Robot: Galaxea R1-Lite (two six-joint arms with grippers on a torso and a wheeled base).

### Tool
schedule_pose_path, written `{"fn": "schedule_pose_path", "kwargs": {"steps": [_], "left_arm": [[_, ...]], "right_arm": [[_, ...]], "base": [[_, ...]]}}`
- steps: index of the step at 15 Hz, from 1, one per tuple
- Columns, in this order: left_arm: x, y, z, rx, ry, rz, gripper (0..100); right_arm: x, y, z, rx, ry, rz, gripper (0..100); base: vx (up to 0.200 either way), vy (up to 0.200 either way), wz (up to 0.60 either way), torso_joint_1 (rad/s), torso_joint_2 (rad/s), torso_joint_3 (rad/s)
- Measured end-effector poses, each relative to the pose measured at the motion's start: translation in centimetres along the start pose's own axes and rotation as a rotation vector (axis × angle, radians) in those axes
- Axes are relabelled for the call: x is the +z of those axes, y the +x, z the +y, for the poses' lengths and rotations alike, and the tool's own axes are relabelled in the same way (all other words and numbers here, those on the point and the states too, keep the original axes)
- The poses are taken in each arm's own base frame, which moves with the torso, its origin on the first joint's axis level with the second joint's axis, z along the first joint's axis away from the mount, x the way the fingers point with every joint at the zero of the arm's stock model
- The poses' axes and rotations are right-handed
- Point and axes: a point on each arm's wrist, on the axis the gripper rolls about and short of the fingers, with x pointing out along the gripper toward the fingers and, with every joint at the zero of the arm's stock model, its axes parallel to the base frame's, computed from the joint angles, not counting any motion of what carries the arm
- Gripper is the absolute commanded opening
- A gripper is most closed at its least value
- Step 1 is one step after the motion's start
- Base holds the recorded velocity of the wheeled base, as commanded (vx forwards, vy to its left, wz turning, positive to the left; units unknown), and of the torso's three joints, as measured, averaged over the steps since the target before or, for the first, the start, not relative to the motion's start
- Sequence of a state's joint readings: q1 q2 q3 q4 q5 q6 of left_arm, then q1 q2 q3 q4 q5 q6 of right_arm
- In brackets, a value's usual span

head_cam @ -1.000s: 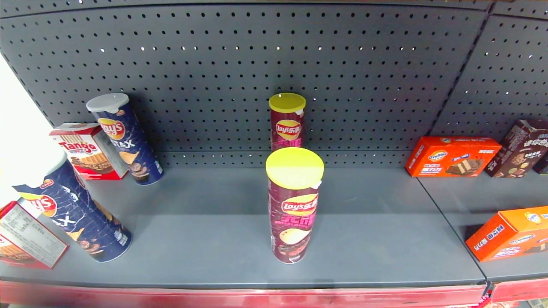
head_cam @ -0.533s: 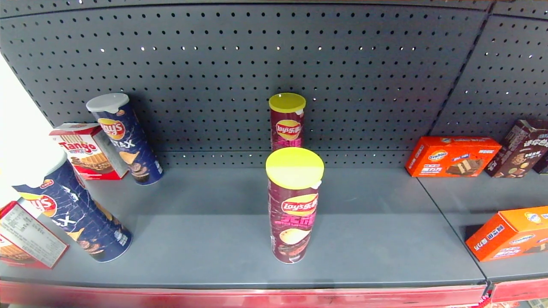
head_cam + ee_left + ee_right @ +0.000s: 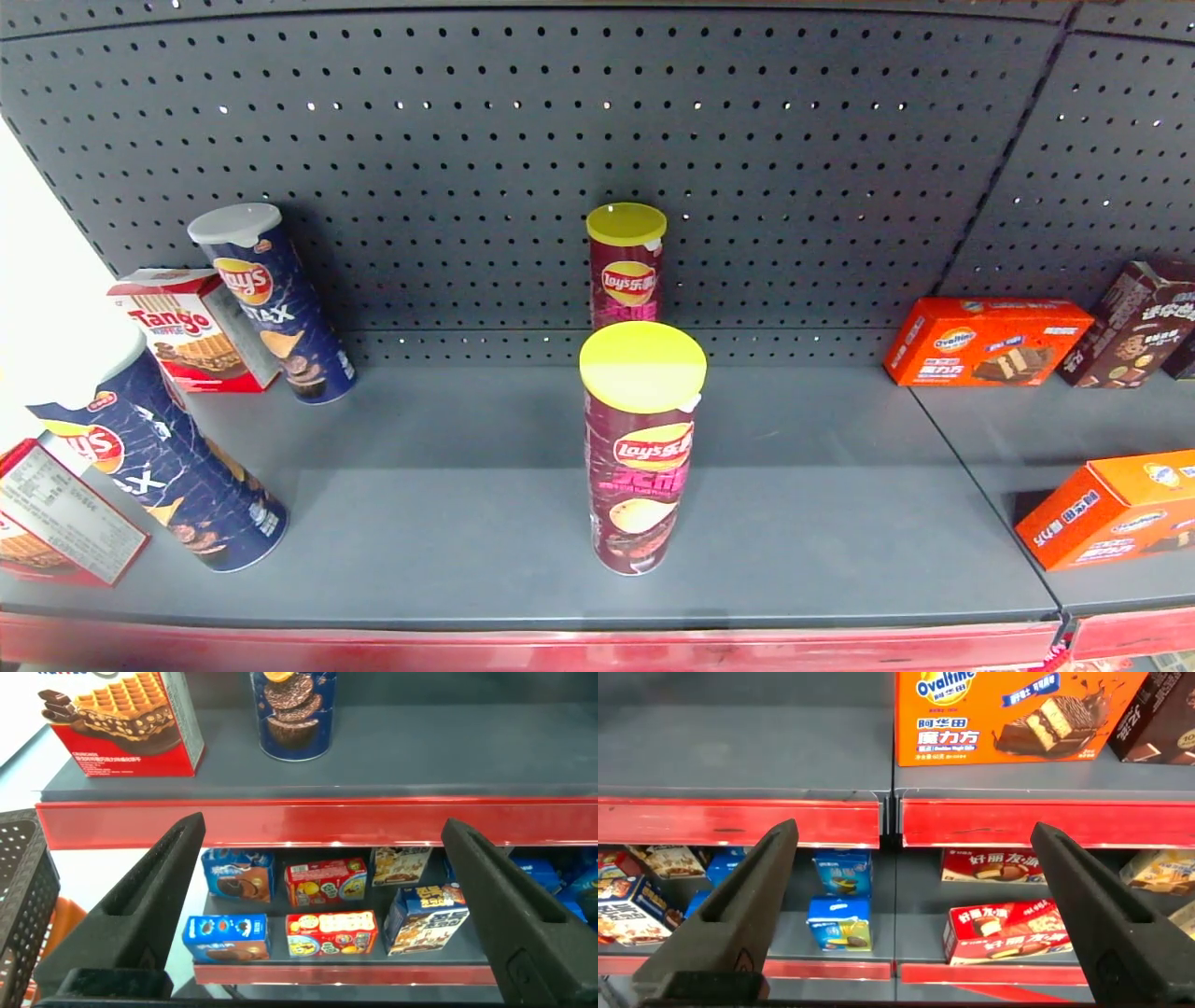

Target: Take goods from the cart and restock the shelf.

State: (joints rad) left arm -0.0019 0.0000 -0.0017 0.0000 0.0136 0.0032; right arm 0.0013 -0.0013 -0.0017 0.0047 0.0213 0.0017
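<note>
Fig. | left gripper (image 3: 322, 826), right gripper (image 3: 914, 829): fingers spread, empty, facing the shelf (image 3: 840, 523) front | maroon chip can (image 3: 639, 467): upright mid-shelf, near front | risk: rising arm clips the shelf front; incoming stock likely topples the tall can.

Maroon chip can (image 3: 640, 467) (yellow lid) upright on grey shelf (image 3: 840, 504), twin can (image 3: 625, 280) behind.

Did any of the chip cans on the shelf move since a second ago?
No, nothing visibly changed. The front maroon chip can stands upright where it was, in front of the back maroon chip can on the shelf. The blue chip can and the orange box have not shifted either.
</note>
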Motion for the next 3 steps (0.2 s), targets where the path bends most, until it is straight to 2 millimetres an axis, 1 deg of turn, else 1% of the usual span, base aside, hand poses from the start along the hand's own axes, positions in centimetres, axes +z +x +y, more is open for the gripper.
{"fn": "schedule_pose_path", "kwargs": {"steps": [3], "left_arm": [[0.00, 0.00, 0.00, 0.000, 0.000, 0.000, 100]], "right_arm": [[0.00, 0.00, 0.00, 0.000, -0.001, 0.000, 100]], "base": [[0.000, 0.000, 0.00, 0.000, 0.00, 0.000]]}}
